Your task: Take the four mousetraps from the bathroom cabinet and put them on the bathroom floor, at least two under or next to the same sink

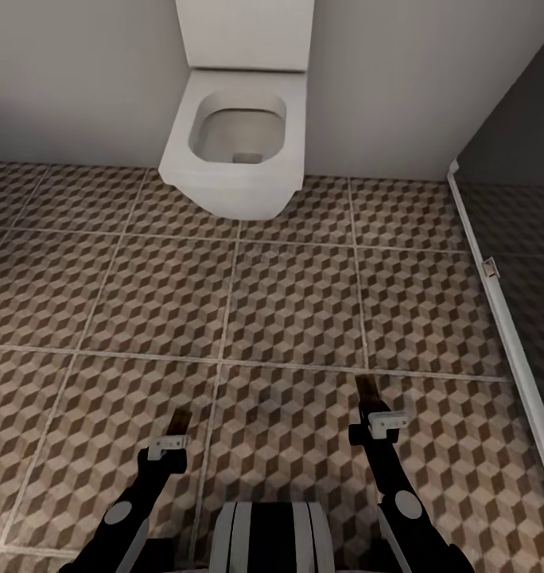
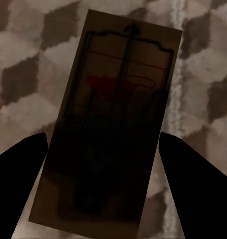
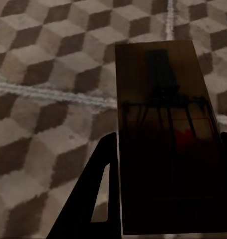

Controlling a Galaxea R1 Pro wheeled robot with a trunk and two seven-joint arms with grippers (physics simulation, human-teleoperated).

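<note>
While the robot faces the white toilet [image 1: 238, 143] on the far wall, each arm carries one mousetrap out over the bathroom floor [image 1: 296, 302]; the left gripper [image 1: 170, 442] is closed on the left mousetrap [image 2: 111, 134], whose tan board with its dark wire bar and a red mark stands out between the two dark fingers [image 2: 19, 179] in the left wrist view; the right gripper [image 1: 377, 415] is likewise closed on the right mousetrap [image 3: 168, 134], its board reaching forward past the fingers [image 3: 88, 199] with cube-pattern tiles well below it. Both boards hang above the tiles, not resting on them; in the head view they show as small dark slips ahead of each gripper, near the closer edge of the tiled area, with a dark glass partition [image 1: 510, 239] along the right edge.

By my reading the step in hand is carriage, not placing; no basin is in sight from here, so the next move likely calls for turning the base toward the sink, then lowering each trap flat onto the tiles beside or beneath it before the jaws let go.
</note>
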